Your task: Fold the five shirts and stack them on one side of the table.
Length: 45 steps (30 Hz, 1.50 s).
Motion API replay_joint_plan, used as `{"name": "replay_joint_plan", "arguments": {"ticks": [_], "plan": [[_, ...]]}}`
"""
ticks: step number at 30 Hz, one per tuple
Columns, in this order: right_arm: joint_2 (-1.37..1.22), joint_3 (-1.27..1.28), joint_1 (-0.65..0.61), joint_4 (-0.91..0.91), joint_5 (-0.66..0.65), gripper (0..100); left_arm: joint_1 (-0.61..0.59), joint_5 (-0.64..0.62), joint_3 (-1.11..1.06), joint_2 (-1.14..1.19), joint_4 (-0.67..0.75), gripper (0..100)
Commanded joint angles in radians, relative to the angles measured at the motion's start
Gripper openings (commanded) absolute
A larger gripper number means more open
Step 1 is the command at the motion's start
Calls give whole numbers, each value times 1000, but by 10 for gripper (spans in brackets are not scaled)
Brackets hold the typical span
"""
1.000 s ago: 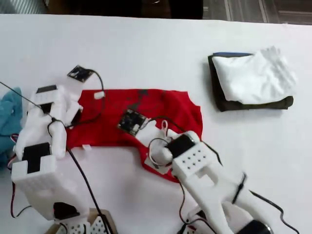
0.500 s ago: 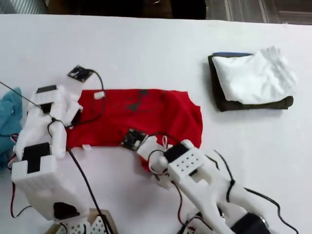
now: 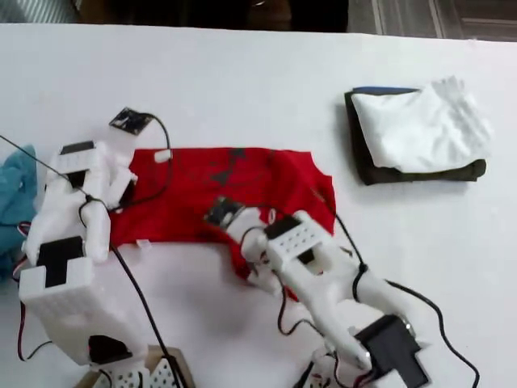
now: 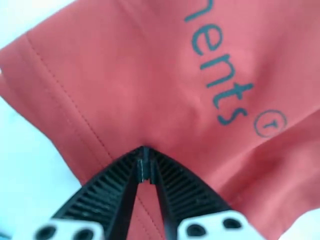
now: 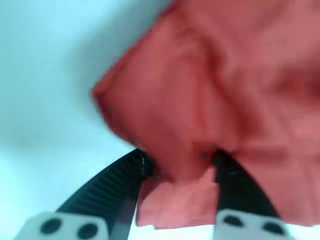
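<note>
High view first: we had the red shirt (image 3: 242, 182) lying as a long band across the middle of the white worktop (image 3: 242, 73). The left pincer (image 4: 144, 169) was pinched narrow on the shirt near its stitched hem, at the left end, tips pressed together with cloth puckered around them. The right pincer (image 5: 180, 167) gripped a bunched fold of the same shirt at its near edge, with red fabric packed between the black fingers. Over on the far right we saw the stack, a white shirt (image 3: 420, 125) folded on top of a dark shirt (image 3: 380, 172). A teal shirt (image 3: 14, 190) lay crumpled at the left edge, beside the left arm.
</note>
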State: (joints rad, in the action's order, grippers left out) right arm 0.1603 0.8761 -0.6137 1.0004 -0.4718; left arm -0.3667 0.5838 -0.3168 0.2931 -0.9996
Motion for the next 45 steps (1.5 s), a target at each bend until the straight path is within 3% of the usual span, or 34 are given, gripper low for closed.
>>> {"name": "replay_joint_plan", "arguments": {"ticks": [1,12,19,30,36,39,45], "plan": [[-25,-66,58,-1,-20,36,2,-12,-1,-17,29,28],[91,-259,99,197,-253,20,2,-12,-1,-17,29,28],[7,-493,202,174,-368,20,2,-15,1,-17,29,28],[-479,-1002,219,199,-371,29,2,-15,1,-17,29,28],[-673,-1315,239,357,-370,181,2,-15,1,-17,29,28],[-727,-1461,272,380,-367,183,2,-15,1,-17,29,28],[-792,-1651,349,397,-229,183,2,-15,-1,-17,29,28]]}}
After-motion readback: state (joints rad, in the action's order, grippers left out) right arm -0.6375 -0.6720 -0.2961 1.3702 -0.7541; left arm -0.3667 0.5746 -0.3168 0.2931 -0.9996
